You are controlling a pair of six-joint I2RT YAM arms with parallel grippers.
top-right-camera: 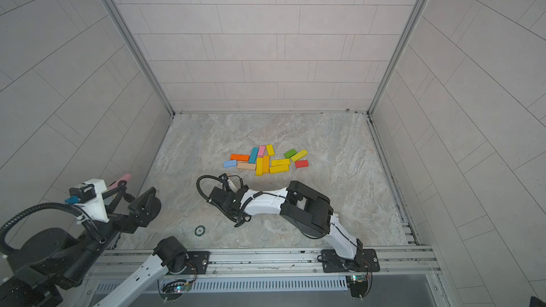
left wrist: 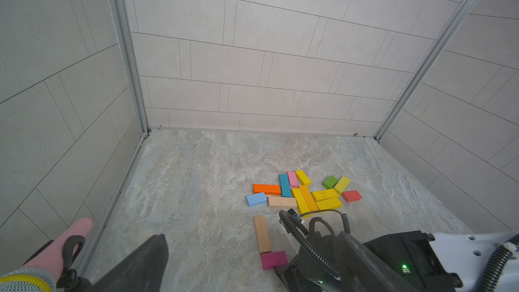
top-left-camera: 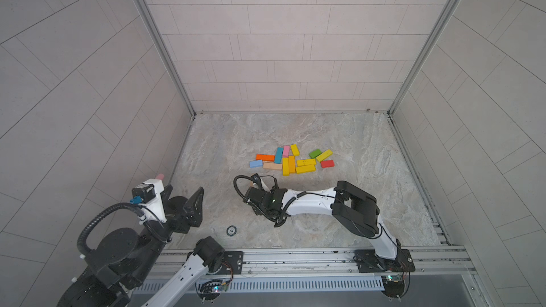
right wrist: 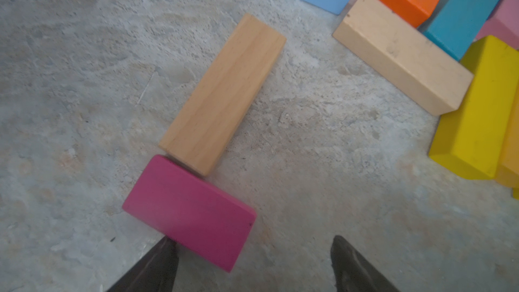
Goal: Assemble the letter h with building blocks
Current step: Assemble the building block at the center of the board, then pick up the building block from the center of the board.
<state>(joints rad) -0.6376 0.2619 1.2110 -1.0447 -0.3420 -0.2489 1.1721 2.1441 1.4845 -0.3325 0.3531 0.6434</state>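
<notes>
A plain wood block (right wrist: 222,94) lies flat on the marble floor, one short end touching a magenta block (right wrist: 191,212) set crosswise to it. My right gripper (right wrist: 252,251) hangs open just above them, the magenta block's corner beside one fingertip (right wrist: 165,251), nothing gripped. The same pair shows in the left wrist view, wood block (left wrist: 262,234) and magenta block (left wrist: 273,259); in both top views my right wrist (top-left-camera: 266,199) hides them. Several loose blocks (top-left-camera: 291,159) (top-right-camera: 266,159) lie clustered farther back. My left gripper (top-left-camera: 183,199) (left wrist: 252,237) stays open and empty at the near left.
A small round black disc (top-left-camera: 232,230) lies on the floor near the front rail (top-left-camera: 295,256). A pink gloved finger (left wrist: 70,237) rests by the left gripper's handle, against the left wall. Tiled walls enclose the floor on three sides.
</notes>
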